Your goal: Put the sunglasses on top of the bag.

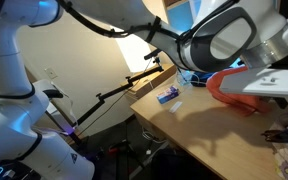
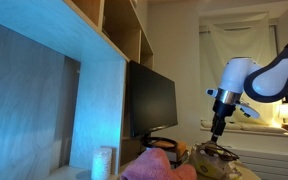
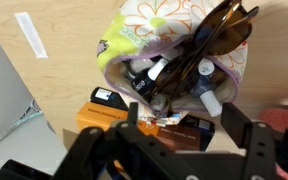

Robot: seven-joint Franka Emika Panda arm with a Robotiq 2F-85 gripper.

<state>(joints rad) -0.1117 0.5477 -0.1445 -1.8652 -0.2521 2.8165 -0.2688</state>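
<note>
Gripper [image 3: 181,118] jaws stand spread, pinching nothing, over the sunglasses [image 3: 212,45], which lie across the top of the open floral bag [image 3: 149,22]. An orange box [image 3: 99,118] sits beside the bag, its label too blurred to read. Pale wooden desk [image 3: 64,70]. In an exterior view, a dark monitor [image 2: 152,100] stands by shelving.

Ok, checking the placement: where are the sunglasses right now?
In the wrist view the sunglasses lie on top of the floral bag, toward the upper right of the picture, above the orange box.
</note>
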